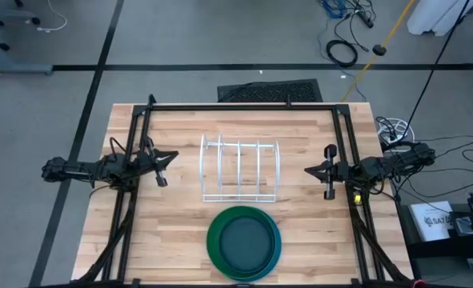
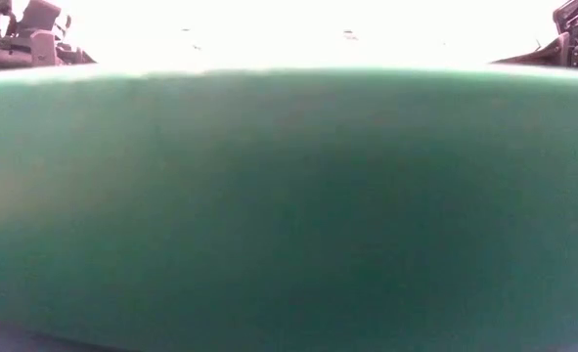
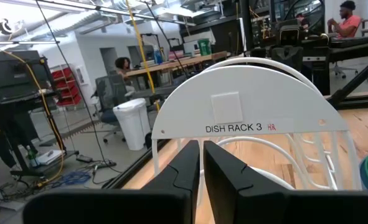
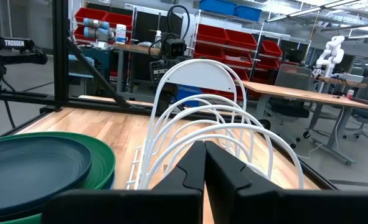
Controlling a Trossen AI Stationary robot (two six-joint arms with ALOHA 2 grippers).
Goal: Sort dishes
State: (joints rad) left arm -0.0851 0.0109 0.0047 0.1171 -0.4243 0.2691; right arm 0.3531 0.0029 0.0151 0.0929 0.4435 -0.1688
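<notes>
The dishes sit nested in one stack (image 1: 243, 242) on the table near its front edge: a green plate (image 1: 214, 244) with a dark teal dish (image 1: 243, 240) inside it and a light blue rim (image 1: 278, 250) peeking out beneath. The stack also shows in the right wrist view (image 4: 40, 165) and fills the low view (image 2: 289, 205). My left gripper (image 1: 161, 166) is shut and empty, left of the white wire rack (image 1: 238, 169). My right gripper (image 1: 319, 170) is shut and empty, right of the rack.
The white wire rack, labelled DISH RACK 3 (image 3: 233, 127), stands upright at the table's middle between both grippers. A black frame (image 1: 244, 106) runs along the table's far edge and sides. People sit at desks in the room behind (image 3: 124, 65).
</notes>
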